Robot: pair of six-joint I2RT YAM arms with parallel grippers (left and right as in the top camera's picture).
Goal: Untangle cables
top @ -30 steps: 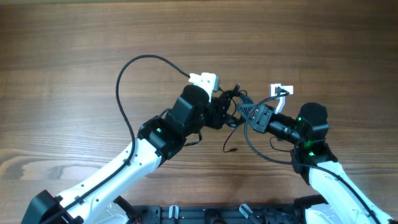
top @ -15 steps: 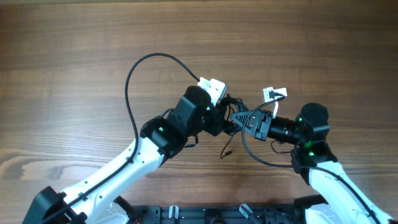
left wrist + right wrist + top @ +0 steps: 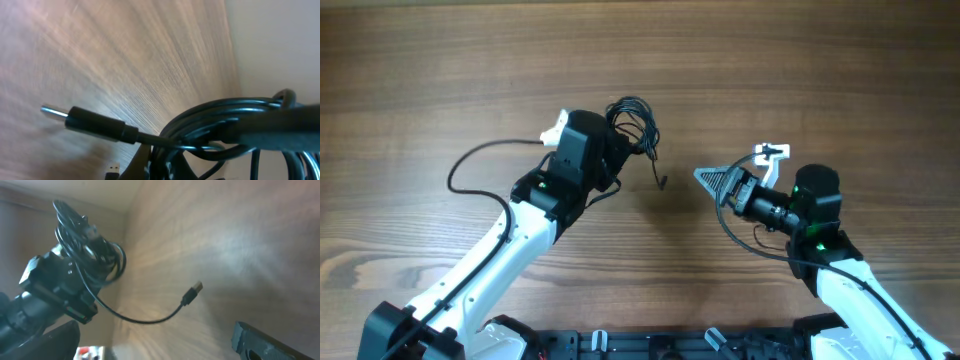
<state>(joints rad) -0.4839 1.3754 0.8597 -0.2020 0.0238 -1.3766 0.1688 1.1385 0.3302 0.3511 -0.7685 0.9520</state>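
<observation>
The cables (image 3: 634,122) are a bundle of thin black loops, raised at the tip of my left gripper (image 3: 617,150), which is shut on them. One loose strand hangs from the bundle and ends in a small plug (image 3: 662,183). In the left wrist view the looped cables (image 3: 225,125) are at the lower right, with a plug end (image 3: 75,118) sticking out to the left. My right gripper (image 3: 713,178) stands open and holds nothing, well to the right of the bundle. Its wrist view shows the bundle (image 3: 87,242) in the left gripper and the dangling plug (image 3: 192,293).
The thick black wire of the left arm (image 3: 480,165) loops over the wooden table (image 3: 800,60) to the left of that arm. A similar wire (image 3: 740,235) curves beside the right arm. A black rail (image 3: 650,345) runs along the table's near edge.
The right gripper has let go of the cables and opened wide. The left gripper has pulled the bundle away up and to the left, so a gap now separates the two grippers.
</observation>
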